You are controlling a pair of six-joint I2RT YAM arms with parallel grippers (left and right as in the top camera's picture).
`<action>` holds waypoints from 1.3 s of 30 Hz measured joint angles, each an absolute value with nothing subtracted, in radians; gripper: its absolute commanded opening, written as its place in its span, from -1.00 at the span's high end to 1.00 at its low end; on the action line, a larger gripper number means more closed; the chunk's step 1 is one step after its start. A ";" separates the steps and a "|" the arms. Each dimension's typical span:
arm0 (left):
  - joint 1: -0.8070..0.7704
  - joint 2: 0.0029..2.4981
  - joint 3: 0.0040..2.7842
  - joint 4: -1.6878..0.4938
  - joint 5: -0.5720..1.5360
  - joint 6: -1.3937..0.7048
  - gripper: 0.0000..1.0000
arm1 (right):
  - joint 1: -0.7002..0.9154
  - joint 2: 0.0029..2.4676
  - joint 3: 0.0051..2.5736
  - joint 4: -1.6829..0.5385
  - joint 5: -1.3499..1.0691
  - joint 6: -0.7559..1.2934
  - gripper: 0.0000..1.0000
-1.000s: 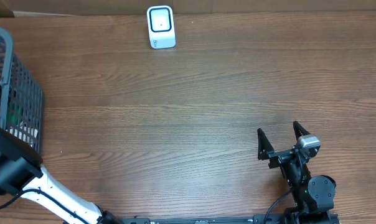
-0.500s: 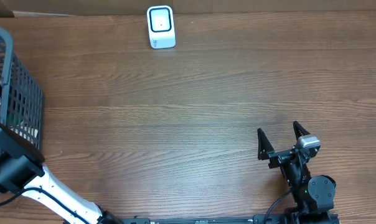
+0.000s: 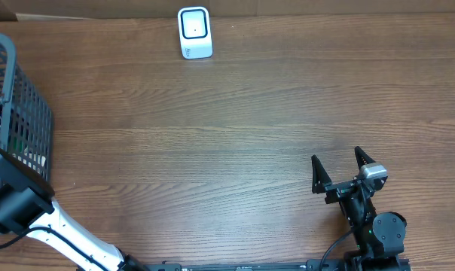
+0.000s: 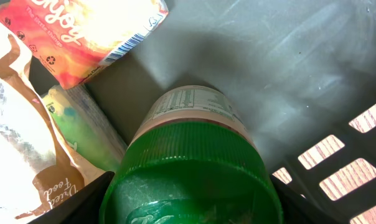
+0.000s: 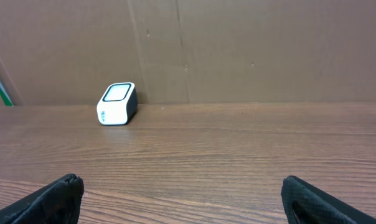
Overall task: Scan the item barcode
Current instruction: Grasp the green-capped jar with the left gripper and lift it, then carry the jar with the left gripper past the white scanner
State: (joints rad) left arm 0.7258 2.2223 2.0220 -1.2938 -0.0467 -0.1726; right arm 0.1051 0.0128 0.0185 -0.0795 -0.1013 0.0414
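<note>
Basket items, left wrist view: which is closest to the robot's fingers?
The green-capped bottle, filling the foreground between the fingers; the orange pouch, brown bag and green packet lie farther off.

left arm point(image 3: 68, 229): white link, black joint | right end effector point(image 3: 335, 155): black fingers, grey block

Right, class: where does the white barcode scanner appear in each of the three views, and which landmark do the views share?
Overhead: white barcode scanner at the top edge, left of centre, on the wooden table.
Right wrist: scanner left of centre, at the table's far edge.
Left wrist: not in it; basket interior only.
Shared landmark: the wooden table, in overhead and right wrist.
</note>
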 measured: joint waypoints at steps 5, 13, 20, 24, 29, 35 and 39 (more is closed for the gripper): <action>0.726 2.222 2.041 -1.333 -0.047 -0.175 0.01 | 0.105 0.013 0.019 -0.079 -0.101 0.041 -1.00; 0.726 2.224 2.297 -1.478 -0.046 -0.216 0.01 | 0.105 0.013 0.019 -0.080 -0.101 0.041 -1.00; 0.726 2.224 2.671 -1.633 0.007 -0.256 0.01 | 0.105 0.013 0.019 -0.080 -0.101 0.042 -1.00; 0.726 2.223 2.877 -1.687 0.093 -0.260 0.02 | 0.105 0.013 0.019 -0.079 -0.101 0.042 -1.00; 0.717 2.175 2.999 -1.689 0.220 -0.263 0.05 | 0.105 0.013 0.019 -0.079 -0.101 0.041 -1.00; 0.587 2.029 3.029 -1.693 0.297 -0.262 0.07 | 0.105 0.013 0.019 -0.079 -0.101 0.041 -1.00; 0.403 1.960 3.041 -1.693 0.320 -0.262 0.07 | 0.105 0.013 0.019 -0.079 -0.101 0.041 -1.00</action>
